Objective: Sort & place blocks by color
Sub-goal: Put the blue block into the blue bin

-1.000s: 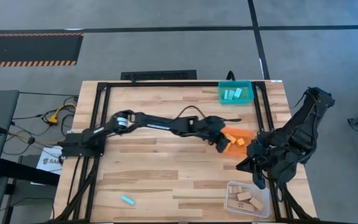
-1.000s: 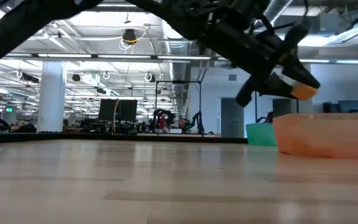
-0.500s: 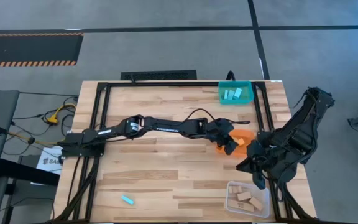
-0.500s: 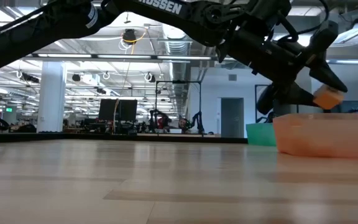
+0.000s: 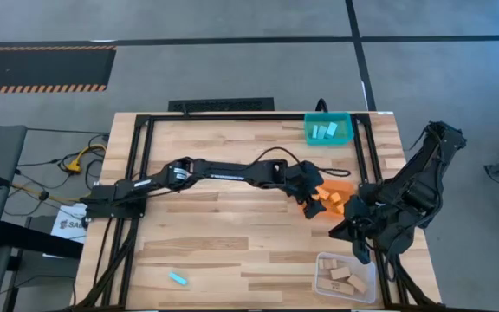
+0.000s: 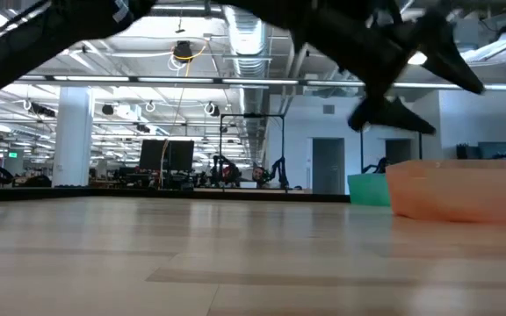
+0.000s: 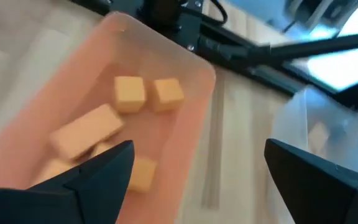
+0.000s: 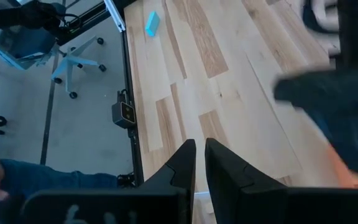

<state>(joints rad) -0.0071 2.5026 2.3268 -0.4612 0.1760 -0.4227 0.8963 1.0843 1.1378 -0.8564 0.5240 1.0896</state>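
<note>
My left gripper (image 5: 312, 204) hangs open over the near-left part of the orange bin (image 5: 343, 185) and holds nothing. In the left wrist view its two fingers stand far apart above several orange blocks (image 7: 129, 93) lying on the bin's floor (image 7: 185, 118). One cyan block (image 5: 177, 278) lies flat on the table near the front left, also seen as the cyan block (image 8: 152, 23) in the right wrist view. My right gripper (image 8: 199, 155) waits slightly open at the table's right side, with nothing between its fingers.
A teal bin (image 5: 328, 129) with cyan blocks stands at the far right. A clear bin (image 5: 345, 277) with tan blocks stands at the near right. My folded right arm (image 5: 397, 208) sits just right of the orange bin. A person's blue sleeve (image 8: 48, 174) shows beyond the table's edge.
My left gripper carried an orange block toward the table's right edge over the orange bin, then opened wide. The block has dropped out of the fingers into the bin. The gripper has since risen a little and drawn slightly back toward the left.
</note>
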